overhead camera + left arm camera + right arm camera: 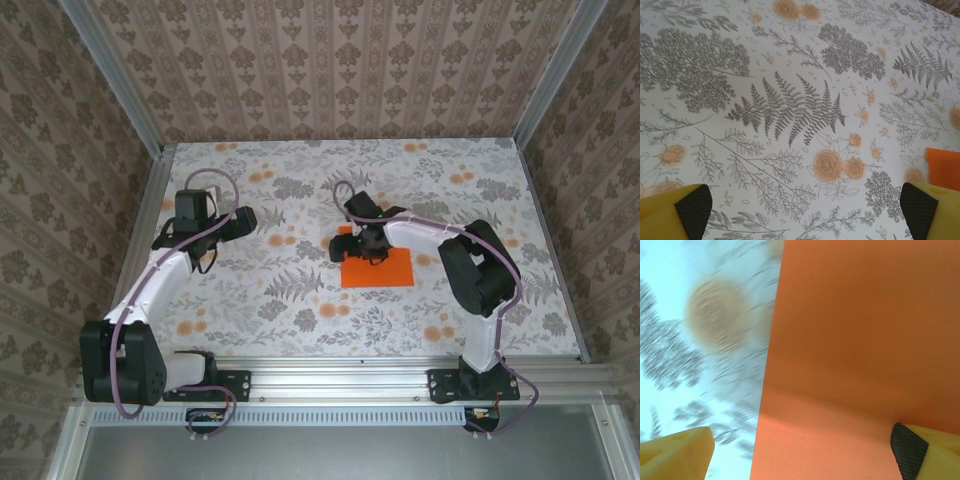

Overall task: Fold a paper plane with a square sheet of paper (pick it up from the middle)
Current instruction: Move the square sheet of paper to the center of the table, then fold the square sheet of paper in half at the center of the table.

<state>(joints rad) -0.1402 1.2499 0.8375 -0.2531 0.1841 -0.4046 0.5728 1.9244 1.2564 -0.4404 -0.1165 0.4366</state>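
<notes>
Right jaws spread wide over square sheet of paper (855, 340), left jaws parted above table (790, 200)

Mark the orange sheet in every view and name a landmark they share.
Top external: sheet mid-table, right of centre, beneath the right gripper.
Left wrist: sheet at the right edge, low.
Right wrist: sheet covers most of the right side.
Shared landmark: the flower-print table.

Right gripper (368, 243) hides part of the square sheet of paper (385, 270); in the right wrist view, the worktop (700, 340) print blurs
</notes>
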